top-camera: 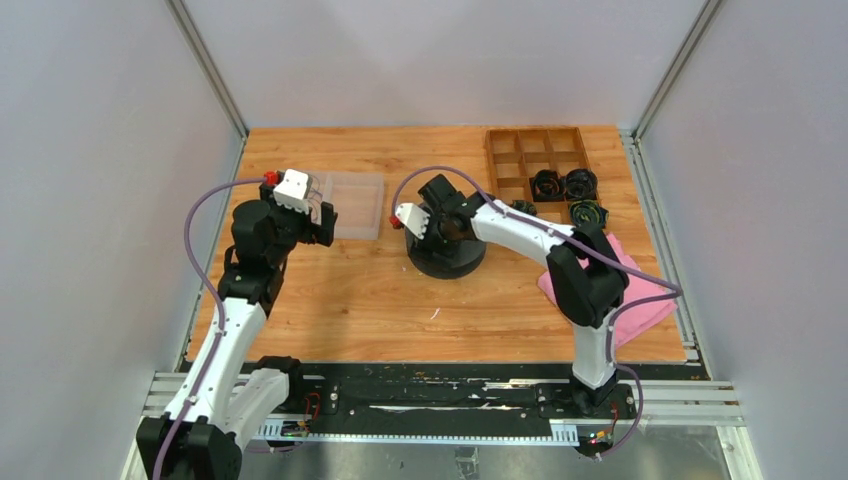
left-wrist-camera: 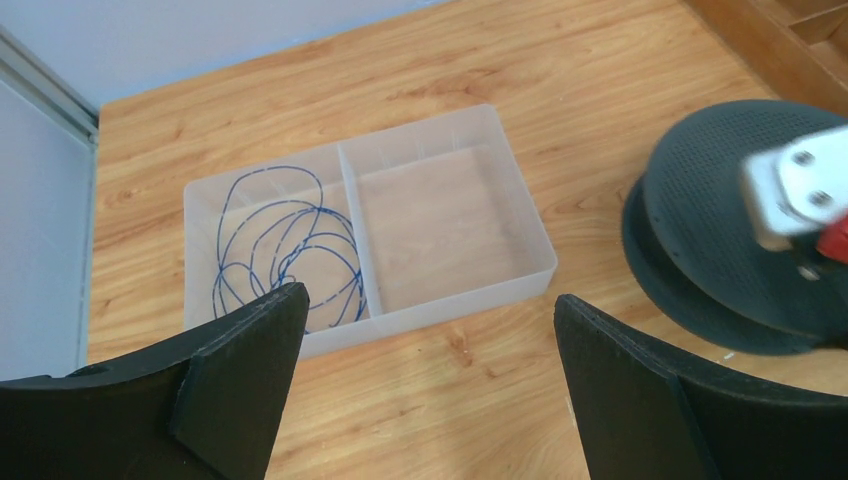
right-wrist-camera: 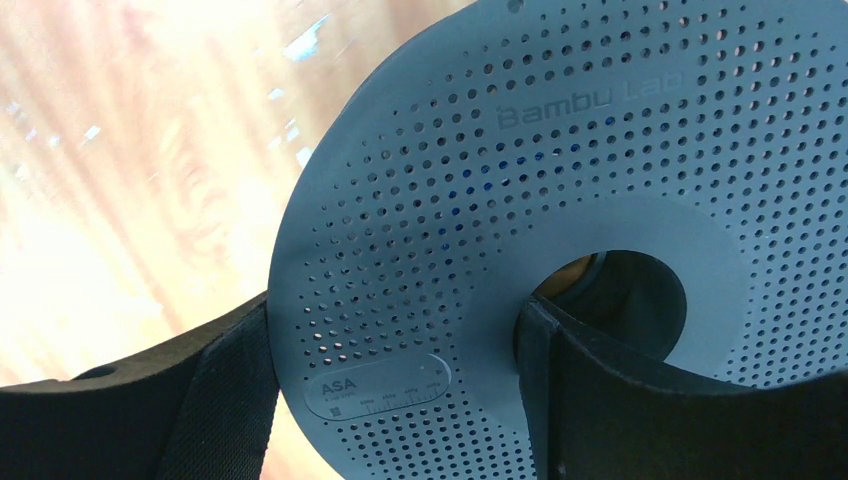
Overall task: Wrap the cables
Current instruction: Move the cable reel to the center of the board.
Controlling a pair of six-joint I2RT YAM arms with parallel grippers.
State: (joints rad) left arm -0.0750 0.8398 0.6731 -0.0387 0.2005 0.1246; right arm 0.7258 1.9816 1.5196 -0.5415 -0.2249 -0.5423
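Thin blue-black cables (left-wrist-camera: 285,240) loop in a clear plastic tray's (left-wrist-camera: 530,240) left compartment, at eleven o'clock from my wide-open left claw (left-wrist-camera: 428,297). My right claw (right-wrist-camera: 392,312) straddles a perforated grey spool (right-wrist-camera: 420,180); grip unclear.

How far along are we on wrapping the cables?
Done: several dark cables coiled in the wooden box; others lie loose in the clear tray. In hand: right pincer straddles the spool flange; left pincer hangs open above the tray. Left: pick up, wind.
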